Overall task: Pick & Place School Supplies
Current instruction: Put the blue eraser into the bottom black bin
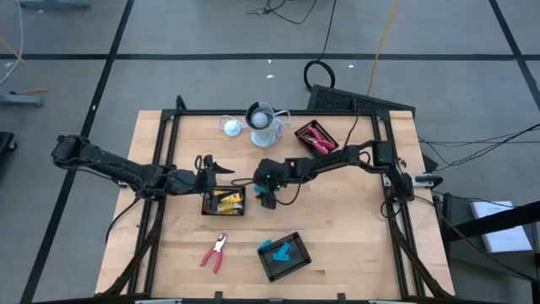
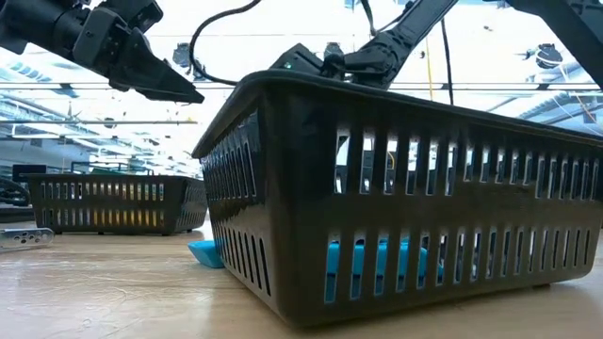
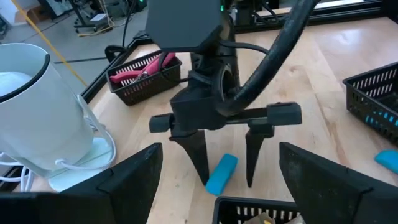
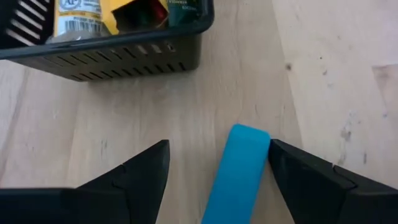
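Observation:
My right gripper points down at the table's middle, open, its fingers on either side of a light-blue oblong piece lying flat on the wood; the left wrist view shows the piece between the tips. My left gripper hovers open, level, just beyond the far edge of the black mesh tray holding yellow-and-black pieces. Red-handled pliers lie on the table near the front. A far tray holds more red-handled pliers, and a near tray holds blue pieces. My right gripper has one finger close against a long edge of the blue piece, the other finger standing apart from it. Whether that finger touches the piece I cannot tell. The piece lies flat on the table.
A pale grey cup and a round white disc stand at the far side. In the low view the near tray fills the foreground, with one blue piece on the table beside it. Bare wood lies at the front right.

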Robot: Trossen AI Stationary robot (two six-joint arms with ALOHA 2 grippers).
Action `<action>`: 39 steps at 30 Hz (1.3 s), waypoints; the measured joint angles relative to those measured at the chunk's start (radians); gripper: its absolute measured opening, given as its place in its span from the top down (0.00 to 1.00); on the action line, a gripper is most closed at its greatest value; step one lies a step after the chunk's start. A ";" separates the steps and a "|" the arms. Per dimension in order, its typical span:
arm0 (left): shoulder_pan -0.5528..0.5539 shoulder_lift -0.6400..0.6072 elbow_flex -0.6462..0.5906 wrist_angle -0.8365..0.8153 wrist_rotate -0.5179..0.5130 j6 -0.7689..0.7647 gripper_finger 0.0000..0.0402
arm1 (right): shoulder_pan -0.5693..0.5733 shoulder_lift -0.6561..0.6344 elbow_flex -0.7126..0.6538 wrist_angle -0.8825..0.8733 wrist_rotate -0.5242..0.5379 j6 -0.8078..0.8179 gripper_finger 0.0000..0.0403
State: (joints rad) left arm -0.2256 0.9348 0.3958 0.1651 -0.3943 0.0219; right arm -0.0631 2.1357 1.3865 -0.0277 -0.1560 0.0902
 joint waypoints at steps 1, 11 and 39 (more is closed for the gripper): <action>0.000 0.000 0.000 -0.003 0.000 0.000 0.19 | 0.003 0.000 0.000 -0.007 0.013 -0.001 0.35; 0.000 0.000 0.000 -0.007 0.000 -0.004 0.19 | 0.062 0.003 0.000 -0.062 0.194 -0.083 0.76; 0.000 0.000 -0.001 -0.016 -0.009 -0.013 0.19 | 0.246 -0.275 -0.006 -0.311 0.418 -0.089 0.88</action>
State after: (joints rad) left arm -0.2256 0.9349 0.3950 0.1496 -0.4034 0.0093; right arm 0.1834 1.8602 1.3804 -0.3391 0.2623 0.0015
